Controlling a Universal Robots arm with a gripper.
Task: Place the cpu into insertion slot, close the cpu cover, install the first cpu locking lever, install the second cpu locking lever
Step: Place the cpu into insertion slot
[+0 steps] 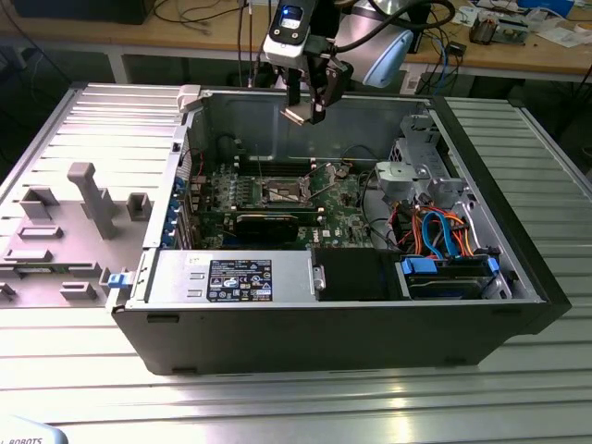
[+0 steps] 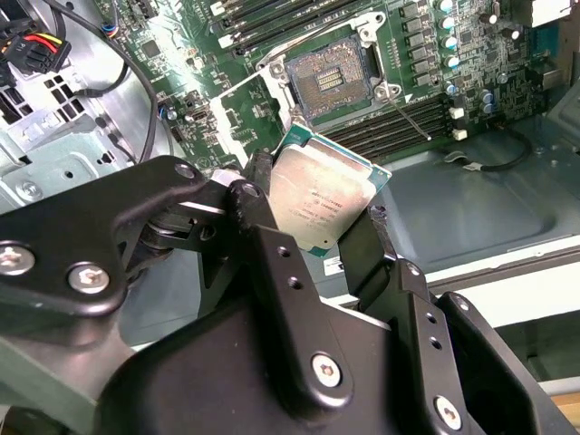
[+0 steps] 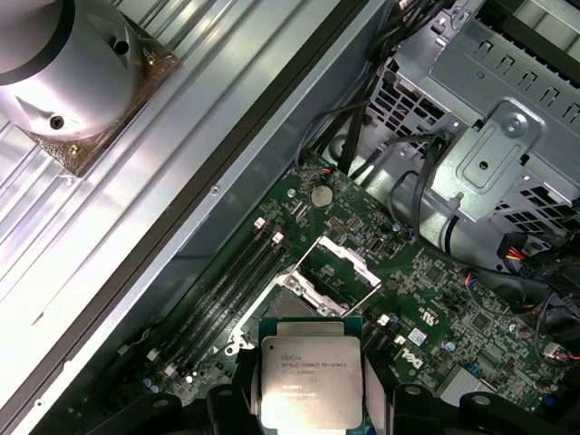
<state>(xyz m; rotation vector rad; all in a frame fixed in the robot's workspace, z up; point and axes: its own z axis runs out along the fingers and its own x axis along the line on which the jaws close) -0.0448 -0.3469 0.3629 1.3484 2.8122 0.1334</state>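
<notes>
Finding 1, grip. In the upper centre of the exterior view the gripper [image 1: 302, 111] hangs above the open computer case [image 1: 305, 333], well clear of the motherboard [image 1: 344, 209]. In the second wrist view its black fingers [image 2: 257, 186] are drawn in narrow against two opposite edges of the cpu [image 2: 322, 201], which they carry with the silver lid facing the camera. Gripping by the edges appears meant to keep the underside free for seating.

Finding 2, target. The insertion slot [image 2: 331, 77] sits unoccupied on the board below the chip, its contact field exposed. The cpu is in the air, apart from the slot and not yet lowered into it. In the first wrist view the chip [image 3: 311, 381] sits at a clear angle to the slot [image 3: 331, 272], judged to be not yet aligned for a straight descent.

Finding 3, cover and levers. A thin silver frame beside the slot, taken to be the cpu cover [image 2: 243, 107], seems swung up and open. A slim metal lever [image 2: 412, 116] lies released across the memory slots [image 2: 390, 122].

Finding 4, limits. The chip's underside is hidden. The gripper body cuts off its near edge in the first wrist view. The second lever cannot be made out with certainty.
</notes>
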